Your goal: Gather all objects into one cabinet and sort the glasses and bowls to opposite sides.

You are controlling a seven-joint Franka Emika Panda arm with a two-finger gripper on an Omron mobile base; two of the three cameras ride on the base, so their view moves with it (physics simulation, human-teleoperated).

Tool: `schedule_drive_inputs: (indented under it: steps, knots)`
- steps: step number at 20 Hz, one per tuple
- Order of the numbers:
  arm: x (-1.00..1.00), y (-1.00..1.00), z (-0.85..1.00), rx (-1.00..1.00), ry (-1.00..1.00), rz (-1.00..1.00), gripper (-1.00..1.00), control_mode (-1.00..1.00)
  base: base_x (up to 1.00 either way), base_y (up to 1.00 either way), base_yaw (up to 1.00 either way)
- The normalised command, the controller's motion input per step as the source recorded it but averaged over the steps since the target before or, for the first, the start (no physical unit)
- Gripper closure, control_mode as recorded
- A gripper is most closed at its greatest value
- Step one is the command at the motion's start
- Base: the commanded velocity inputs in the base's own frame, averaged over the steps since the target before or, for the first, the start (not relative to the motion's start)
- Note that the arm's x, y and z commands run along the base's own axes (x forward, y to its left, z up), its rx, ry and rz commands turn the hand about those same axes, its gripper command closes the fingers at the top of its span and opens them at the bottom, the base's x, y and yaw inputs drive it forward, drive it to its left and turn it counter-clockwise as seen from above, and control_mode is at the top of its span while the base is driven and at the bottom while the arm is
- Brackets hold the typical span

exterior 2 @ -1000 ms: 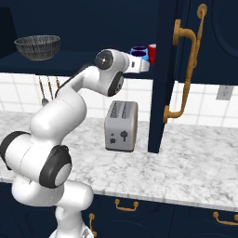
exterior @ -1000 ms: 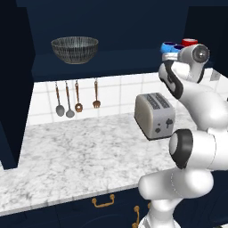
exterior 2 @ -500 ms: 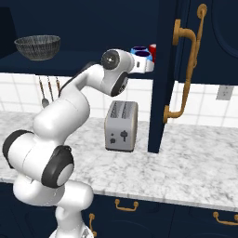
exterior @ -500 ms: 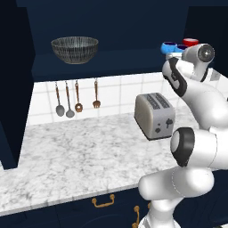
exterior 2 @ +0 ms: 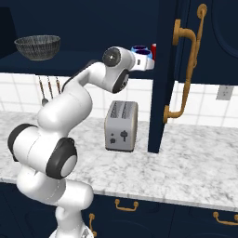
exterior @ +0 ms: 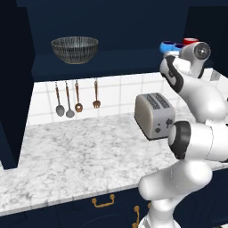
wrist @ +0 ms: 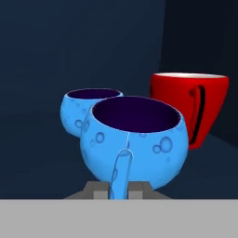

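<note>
A: Where is the arm?

B: It reaches up to the right end of the cabinet shelf [exterior: 111, 60]. The fingers [wrist: 119, 188] sit low in the hand view, right against the near cup [wrist: 135, 137].

A: Are they holding it?

B: I cannot tell. A thin blue sliver stands up in front of the cup's wall, between two grey blocks, and the grey hand hides the rest. How wide the fingers stand does not show.

A: What else is up there?

B: A second cup [wrist: 86, 109] just behind and to the left of the near one in the hand view, touching or nearly so. The mug [wrist: 193, 107] stands upright on the right, handle turned toward the camera, close beside the near cup. In the left base view the blue cups [exterior: 168, 46] and the mug [exterior: 190, 41] peek out above the wrist.

A: And the bowl?

B: The bowl [exterior: 75, 49] sits upright at the left end of the same shelf, well apart from the cups. It also shows at upper left in the right base view [exterior 2: 37, 47].

A: Below?

B: A toaster [exterior: 154, 116] on the bench [exterior: 75, 156], against the tiled wall. Four utensils [exterior: 75, 98] hang from the tiles under the bowl. A cabinet door [exterior 2: 167, 69] stands open to the right of the toaster.
</note>
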Motion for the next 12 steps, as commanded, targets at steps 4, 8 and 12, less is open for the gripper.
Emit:
schedule_drive_inputs:
  steps: [4,8,12]
  knots:
    - [0.13,0.00,-0.02,0.00,0.01,0.00,1.00,-1.00,0.00,0.00,0.00]
    - [0.04,0.00,-0.14,0.00,0.00,0.00,1.00,-1.00,0.00,0.00,0.00]
    - [0.00,0.00,-0.05,0.00,0.00,0.00,-1.00,-1.00,0.00,0.00,0.00]
